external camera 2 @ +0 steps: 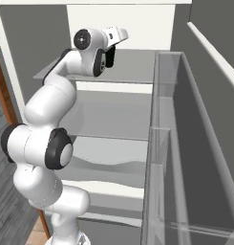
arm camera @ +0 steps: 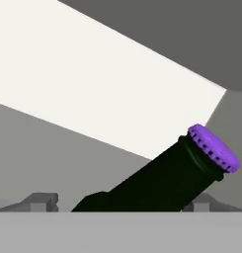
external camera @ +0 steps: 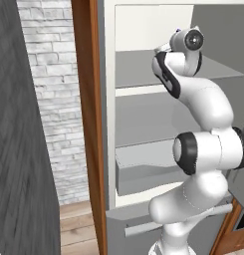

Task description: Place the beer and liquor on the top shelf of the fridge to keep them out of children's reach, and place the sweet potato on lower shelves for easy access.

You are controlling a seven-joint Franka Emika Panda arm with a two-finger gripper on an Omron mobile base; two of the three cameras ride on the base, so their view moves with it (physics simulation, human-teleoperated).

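In the hand view the beer (arm camera: 162, 183), a dark green bottle neck with a purple cap (arm camera: 215, 147), runs slantwise between my two finger tips (arm camera: 41, 200). My gripper (arm camera: 122, 203) is closed on the bottle, with the fingers wide apart around its body. The bottle's body is hidden below the frame. In both base views the arm reaches into the fridge (external camera: 109, 124), and the hand (external camera 2: 114, 34) is just above the top shelf (external camera: 136, 69) (external camera 2: 135, 64). The liquor and the sweet potato are out of view.
Two more grey shelves (external camera: 143, 119) and a grey drawer (external camera: 143, 177) lie below the top shelf. The open fridge door with clear bins (external camera 2: 175, 143) stands close on the right. A wood-brown side panel (external camera: 88, 124) and a brick wall (external camera: 49, 89) are on the left.
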